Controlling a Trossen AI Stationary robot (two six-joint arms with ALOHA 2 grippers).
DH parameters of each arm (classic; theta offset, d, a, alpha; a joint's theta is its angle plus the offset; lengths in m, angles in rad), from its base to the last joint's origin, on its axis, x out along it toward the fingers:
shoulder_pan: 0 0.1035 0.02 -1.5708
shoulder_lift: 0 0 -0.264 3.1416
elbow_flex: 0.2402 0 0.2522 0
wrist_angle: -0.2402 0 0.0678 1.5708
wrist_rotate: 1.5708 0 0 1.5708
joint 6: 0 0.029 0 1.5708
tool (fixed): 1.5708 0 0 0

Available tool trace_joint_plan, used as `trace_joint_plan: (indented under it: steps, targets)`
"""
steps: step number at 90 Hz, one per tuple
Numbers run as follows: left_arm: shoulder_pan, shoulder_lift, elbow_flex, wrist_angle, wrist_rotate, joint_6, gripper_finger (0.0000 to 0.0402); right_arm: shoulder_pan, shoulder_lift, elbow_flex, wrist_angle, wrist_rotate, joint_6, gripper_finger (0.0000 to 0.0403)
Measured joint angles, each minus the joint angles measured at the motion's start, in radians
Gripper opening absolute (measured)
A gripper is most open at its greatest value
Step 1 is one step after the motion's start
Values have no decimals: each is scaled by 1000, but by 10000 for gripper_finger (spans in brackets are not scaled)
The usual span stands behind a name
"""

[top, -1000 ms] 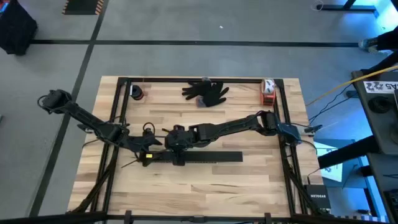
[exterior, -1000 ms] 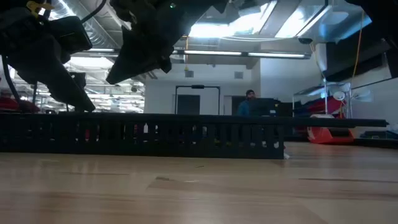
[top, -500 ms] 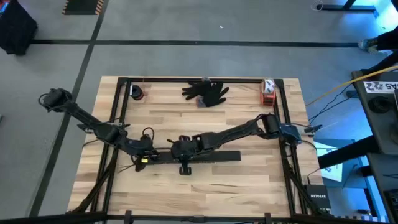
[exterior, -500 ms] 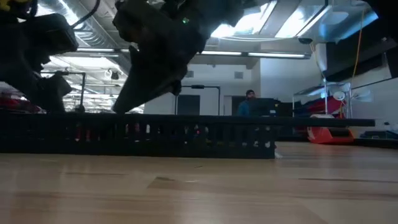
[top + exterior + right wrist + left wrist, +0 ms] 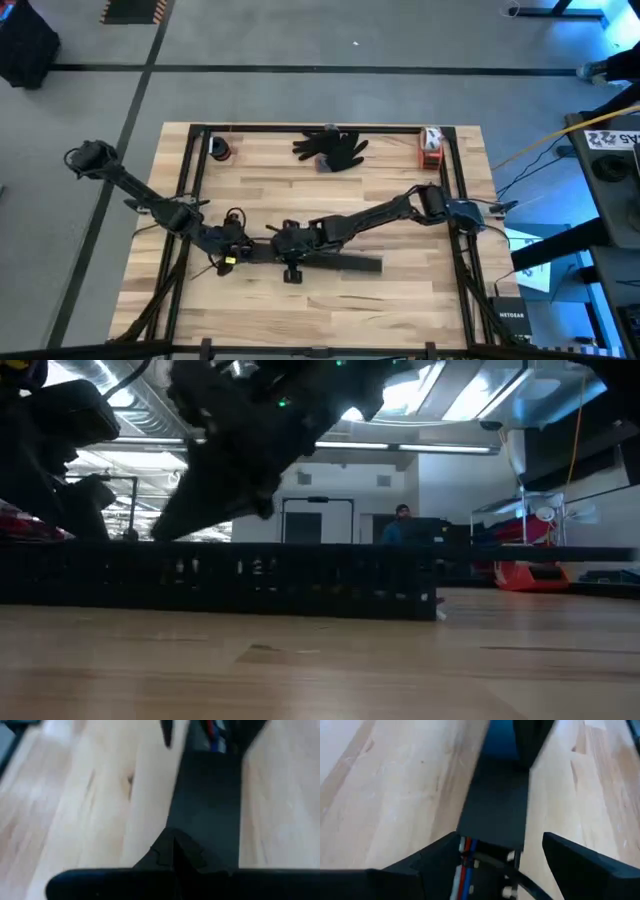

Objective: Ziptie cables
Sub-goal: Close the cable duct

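On the pale wooden table (image 5: 400,300), a long black slotted plastic bar (image 5: 345,263) is lying crosswise, slightly toward six o'clock of centre. The left tool (image 5: 228,252) is sitting over its nine o'clock end, fingers (image 5: 580,862) spread wide either side of the bar. Thin red, blue and white cables (image 5: 463,870) are showing inside the bar at that end. The right tool (image 5: 291,252) is hanging over the bar just beside it; I cannot tell its opening.

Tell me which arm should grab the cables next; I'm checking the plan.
Probably left: the left gripper is open around the black bar's end, where the cables emerge, while the right gripper sits farther along that bar.
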State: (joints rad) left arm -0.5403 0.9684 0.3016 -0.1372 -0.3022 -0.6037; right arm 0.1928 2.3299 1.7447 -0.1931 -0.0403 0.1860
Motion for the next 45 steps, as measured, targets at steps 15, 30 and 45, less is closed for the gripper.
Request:
trace_joint_plan:
  steps: [15, 30, 45]
  targets:
    - [1, 1, -2, -1, -5, 0, 282, -7, 23, 13, 43, 3, 20, 0]
    - [1, -4, 1, -1, -5, 1, 282, -8, 24, 12, 54, 10, 16, 0]
    - [9, -29, 112, -156, -31, 53, 282, -6, 21, 13, 26, -6, 18, 0]
